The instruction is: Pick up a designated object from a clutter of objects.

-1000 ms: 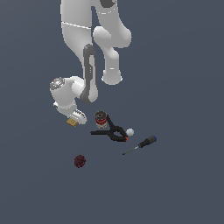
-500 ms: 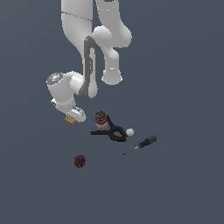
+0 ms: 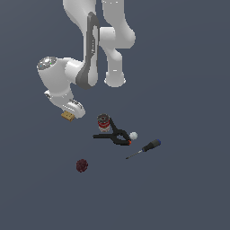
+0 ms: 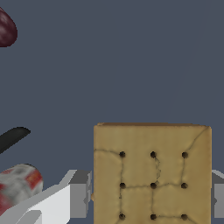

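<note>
The designated object, a flat tan square block [image 4: 152,175] with dark dots, fills the wrist view between two grey fingers [image 4: 81,194]. My gripper [image 3: 68,114] is shut on it. In the exterior view the block [image 3: 67,117] hangs under the white hand, above the floor and to the exterior view's left of the clutter of objects. The nearest piece of that clutter is the red-banded can [image 3: 103,122].
A black clamp [image 3: 114,135] with orange tips lies beside the can, with a white ball [image 3: 133,135] at its end. A blue-black-handled screwdriver [image 3: 146,148] lies further toward the exterior view's right. A dark red ball [image 3: 81,165] sits apart, also in the wrist view [image 4: 5,28].
The gripper has risen with the tan block in it, and the block now hangs higher off the floor. The other items have not moved.
</note>
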You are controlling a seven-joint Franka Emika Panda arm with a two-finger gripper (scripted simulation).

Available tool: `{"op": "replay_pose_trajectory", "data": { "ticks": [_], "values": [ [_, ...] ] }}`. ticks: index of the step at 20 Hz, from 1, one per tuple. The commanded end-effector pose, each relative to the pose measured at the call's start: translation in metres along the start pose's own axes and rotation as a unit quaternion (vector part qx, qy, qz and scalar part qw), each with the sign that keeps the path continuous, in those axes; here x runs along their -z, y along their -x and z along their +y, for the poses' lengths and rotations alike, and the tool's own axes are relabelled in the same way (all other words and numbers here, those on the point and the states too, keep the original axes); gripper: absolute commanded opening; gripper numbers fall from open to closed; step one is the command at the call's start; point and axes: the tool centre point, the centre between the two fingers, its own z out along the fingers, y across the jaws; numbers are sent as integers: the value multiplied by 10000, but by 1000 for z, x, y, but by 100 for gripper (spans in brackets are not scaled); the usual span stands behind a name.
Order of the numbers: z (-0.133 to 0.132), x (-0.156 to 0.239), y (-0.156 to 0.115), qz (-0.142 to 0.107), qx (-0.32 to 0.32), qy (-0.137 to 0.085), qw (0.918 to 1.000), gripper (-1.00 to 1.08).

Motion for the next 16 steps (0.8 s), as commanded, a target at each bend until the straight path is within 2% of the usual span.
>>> {"op": "replay_pose_trajectory", "data": {
  "ticks": [1, 16],
  "values": [
    [0, 26, -2, 5, -4, 4, 10000, -100],
    [-5, 174, -14, 9, -5, 21, 10000, -100]
  ]
}}
